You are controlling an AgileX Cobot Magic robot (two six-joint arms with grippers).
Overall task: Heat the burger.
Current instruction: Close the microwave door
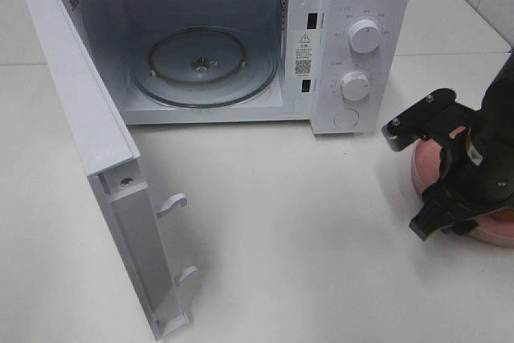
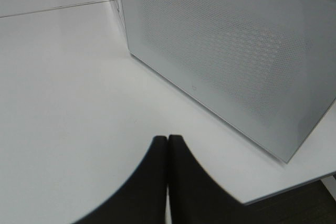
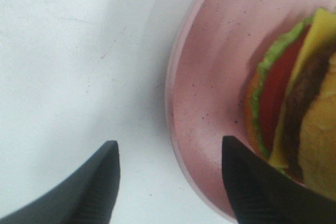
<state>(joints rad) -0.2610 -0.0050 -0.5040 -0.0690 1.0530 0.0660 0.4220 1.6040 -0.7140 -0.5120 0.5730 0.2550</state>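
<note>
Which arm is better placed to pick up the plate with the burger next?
Right. The right gripper is open with its fingers straddling the rim of the pink plate that holds the burger. The left gripper is shut, out to the left of the microwave's open door.

White microwave, speckled pink plate, green-red-yellow-brown burger, black claw

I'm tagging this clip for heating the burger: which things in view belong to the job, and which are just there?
Part of the job:
burger
pink plate under it
microwave, door open, turntable bare
right end effector, open at the plate's rim

Just there:
left end effector, shut
table
</note>
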